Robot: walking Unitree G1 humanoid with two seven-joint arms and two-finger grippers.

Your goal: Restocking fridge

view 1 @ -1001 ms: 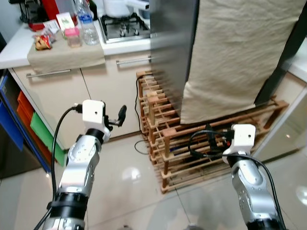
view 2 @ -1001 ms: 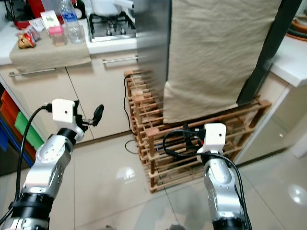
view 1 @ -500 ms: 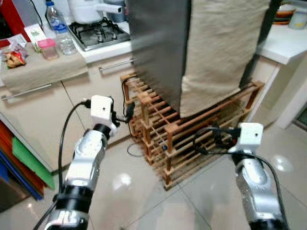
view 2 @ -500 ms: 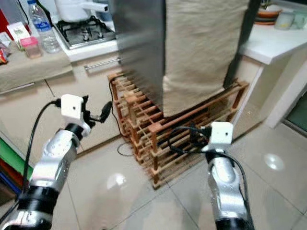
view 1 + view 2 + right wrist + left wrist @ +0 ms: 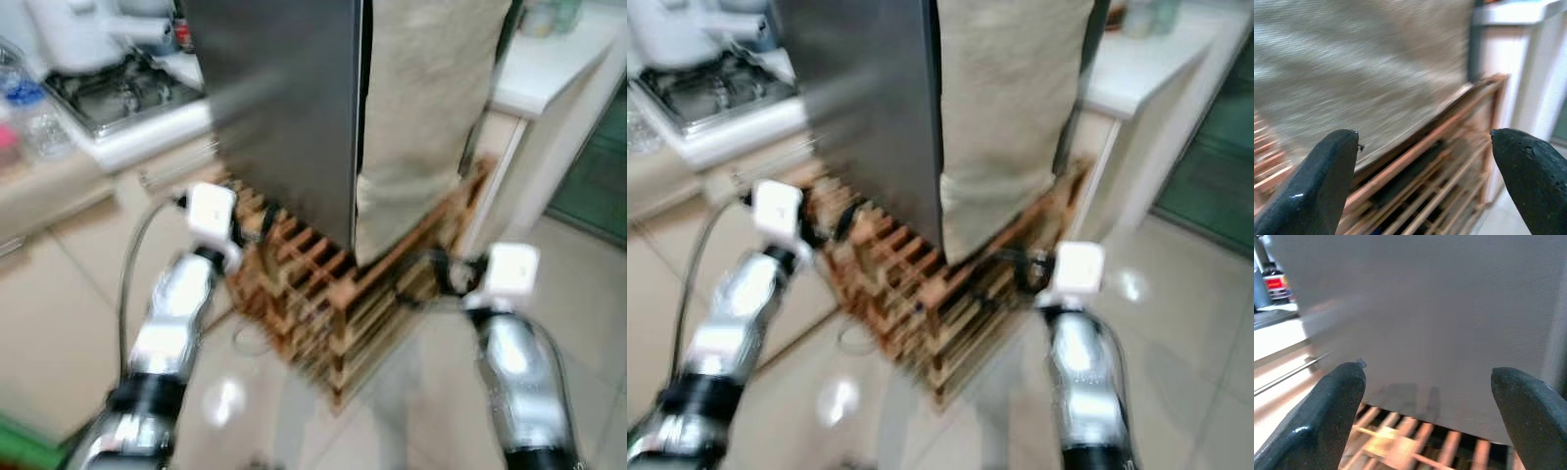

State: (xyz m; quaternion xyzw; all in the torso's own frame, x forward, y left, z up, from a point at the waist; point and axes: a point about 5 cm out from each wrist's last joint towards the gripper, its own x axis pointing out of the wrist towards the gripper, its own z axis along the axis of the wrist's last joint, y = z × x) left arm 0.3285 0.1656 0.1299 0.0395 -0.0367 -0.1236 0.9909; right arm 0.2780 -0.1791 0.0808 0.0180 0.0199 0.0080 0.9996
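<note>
Since the earlier frame my head camera swings right, blurred | fridge straight ahead, on wooden rack, beige cloth hanging down its front | left gripper fingers wide, empty, facing its grey side | right gripper fingers wide, empty, facing the cloth

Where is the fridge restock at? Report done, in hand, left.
Done: nothing visible yet. In hand: nothing; the left gripper faces the grey fridge side with fingers apart, and the right gripper is open before the beige cloth and wooden rack. Left: fetching items and opening the fridge.
</note>
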